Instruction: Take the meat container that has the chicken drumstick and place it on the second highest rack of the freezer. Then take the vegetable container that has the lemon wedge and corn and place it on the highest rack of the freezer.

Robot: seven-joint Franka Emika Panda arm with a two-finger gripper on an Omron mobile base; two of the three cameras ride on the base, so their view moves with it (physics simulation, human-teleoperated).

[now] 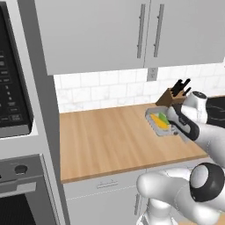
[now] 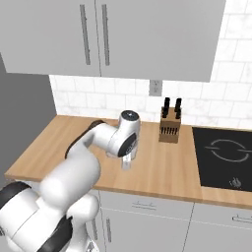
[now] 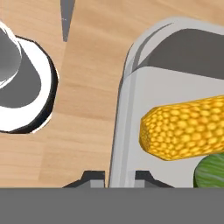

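The grey rectangular tray (image 1: pixel 159 121) sits on the wooden worktop (image 1: pixel 110 140) at about 3 o'clock in the left base view, near the back, with the knife block (image 1: pixel 172 97) just behind it at 1 o'clock from it. A broad stretch of bare wood runs from the tray toward 9 o'clock, up to the grey panel beside the oven stack (image 1: pixel 17 132); the worktop's front edge lies well apart from the tray.

In the hand view the tool (image 3: pixel 120 177) straddles the tray's near rim (image 3: pixel 120 131), one dark fingertip on each side of the wall, both close against it; the tool is narrow and appears clamped on that rim. The tray has a smooth, thick, rounded lip and a flat floor. The corn (image 3: pixel 183 129) lies inside toward 3 o'clock, bumpy yellow kernels, blunt-ended, and the lemon wedge (image 3: pixel 212 173), green and finely streaked, lies just beside it at 5 o'clock, touching or nearly so.

In the right base view the arm's wrist hides the tray; the knife block (image 2: pixel 171 127) stands at 3 o'clock, a black glass cooktop (image 2: pixel 224 157) at 3 o'clock. White tile backs the worktop, under grey cupboards (image 2: pixel 113 34) with bar handles.
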